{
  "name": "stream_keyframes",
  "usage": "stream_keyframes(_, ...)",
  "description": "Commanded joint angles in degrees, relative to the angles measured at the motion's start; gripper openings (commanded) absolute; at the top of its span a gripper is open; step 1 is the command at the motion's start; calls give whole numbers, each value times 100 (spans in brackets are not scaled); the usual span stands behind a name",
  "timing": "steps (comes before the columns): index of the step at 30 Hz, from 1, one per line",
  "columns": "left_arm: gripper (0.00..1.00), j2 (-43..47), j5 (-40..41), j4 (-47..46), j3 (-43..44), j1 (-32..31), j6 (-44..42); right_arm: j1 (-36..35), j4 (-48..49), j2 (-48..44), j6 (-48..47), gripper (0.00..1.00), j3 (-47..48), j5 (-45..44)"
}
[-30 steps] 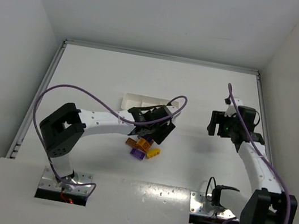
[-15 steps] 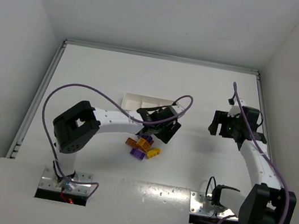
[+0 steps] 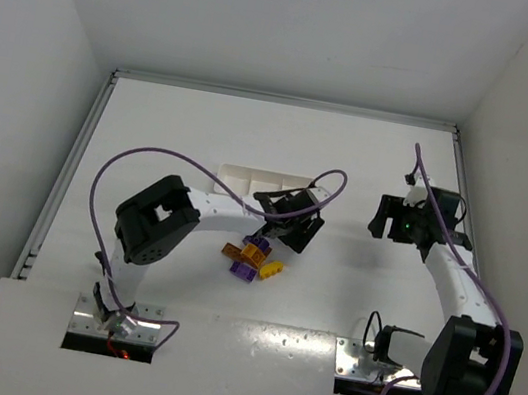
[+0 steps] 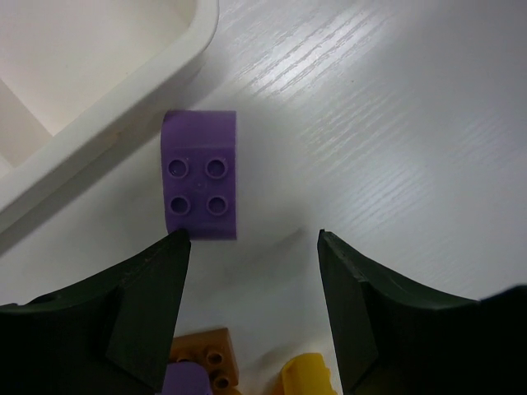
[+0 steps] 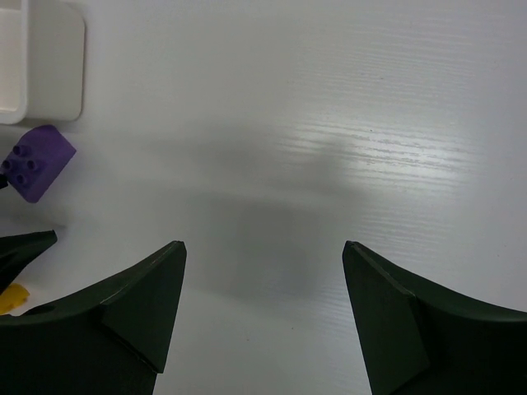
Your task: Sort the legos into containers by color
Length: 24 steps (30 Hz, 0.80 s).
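Observation:
My left gripper is open and empty, low over the table just right of the white tray. In the left wrist view its jaws stand apart, with a purple lego lying just ahead of the left fingertip, beside the tray's corner. An orange-brown lego, a yellow one and another purple one lie below the jaws. In the top view the pile sits below the gripper. My right gripper is open and empty over bare table at the right.
The right wrist view shows the tray's corner, the purple lego and a bit of yellow lego at its far left. The left arm lies across the tray's front. Raised table edges run along the back and both sides.
The left arm's elbow has swung right and the left gripper has shifted slightly right and lower, near the tray's right end. The right gripper has barely moved. The legos have not moved.

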<state>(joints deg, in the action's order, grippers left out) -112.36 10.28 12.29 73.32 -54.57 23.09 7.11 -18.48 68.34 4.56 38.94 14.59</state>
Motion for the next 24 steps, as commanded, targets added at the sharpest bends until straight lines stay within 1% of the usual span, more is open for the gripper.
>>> stream_keyframes(1, 70, -163, -44, -201, 279, 156, 152, 36, 125, -4, 63, 77, 246, 106)
stream_keyframes(8, 70, -304, 210, -201, 420, 271, 222, 88, 125, 119, 63, 77, 246, 106)
stream_keyframes(14, 70, -243, 447, -201, 420, 271, 3, 88, 178, 232, 63, 77, 246, 211)
stream_keyframes(16, 71, -304, 510, -201, 420, 271, -59, 88, 178, 233, 63, 77, 246, 211)
stream_keyframes(17, 75, -304, 510, -201, 420, 271, -137, 88, 178, 233, 63, 77, 246, 211)
stream_keyframes(18, 76, -374, 510, -201, 420, 271, -190, 88, 178, 233, 63, 77, 246, 211)
stream_keyframes(21, 81, -428, 334, -201, 420, 271, -436, 88, 178, 233, 63, 77, 246, 211)
stream_keyframes(24, 81, -559, 106, -324, 542, 271, -699, 88, 178, 233, 63, 77, 246, 211)
